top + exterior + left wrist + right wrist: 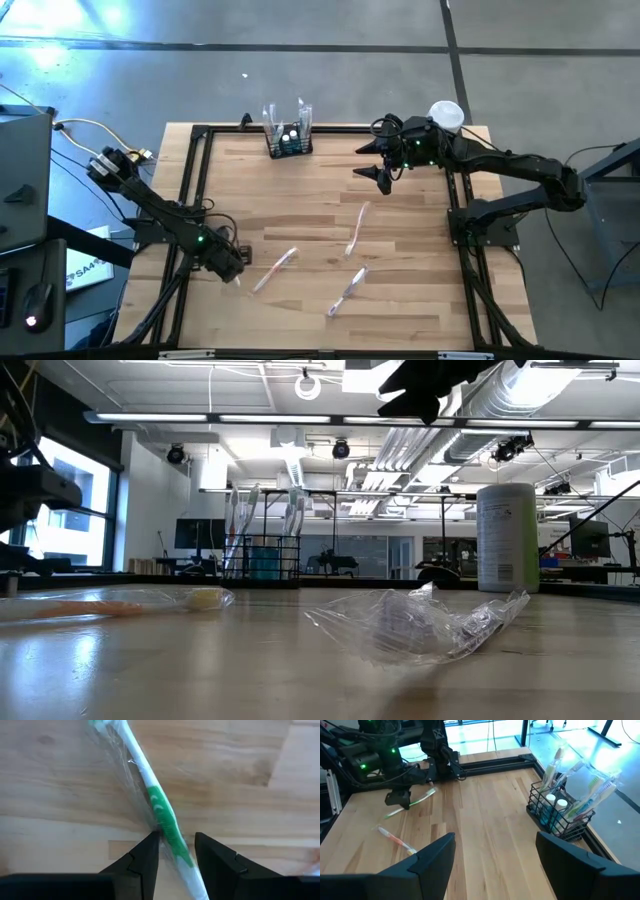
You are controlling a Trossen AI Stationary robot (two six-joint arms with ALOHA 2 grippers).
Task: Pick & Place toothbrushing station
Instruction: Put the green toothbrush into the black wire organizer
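- My left gripper sits low at the lower left of the high view, down at the wooden table. Its fingers stand narrow on either side of the wrapped green toothbrush. In the left wrist view the handle runs between them, one finger at the wrapper's edge; I cannot tell whether the grip is firm.
- From overhead that same green toothbrush is mostly hidden beneath the left gripper.
- My right gripper hangs in the upper right of the high view, above the table with nothing between its fingers, which are spread wide. The right wrist view shows both fingers well apart over bare wood.
- The toothbrushing station is the small black wire rack at the top centre of the high view, near the table's far edge. It stands upright with wrapped brushes sticking up out of it.
- In the right wrist view the rack shows at right, with two small white caps visible inside.
- Three more wrapped toothbrushes lie on the table: one just right of the left gripper, one near centre, another below it.
- A tall white container stands at the upper right, beside the right arm.
- In the low view a crumpled clear wrapper fills the foreground.
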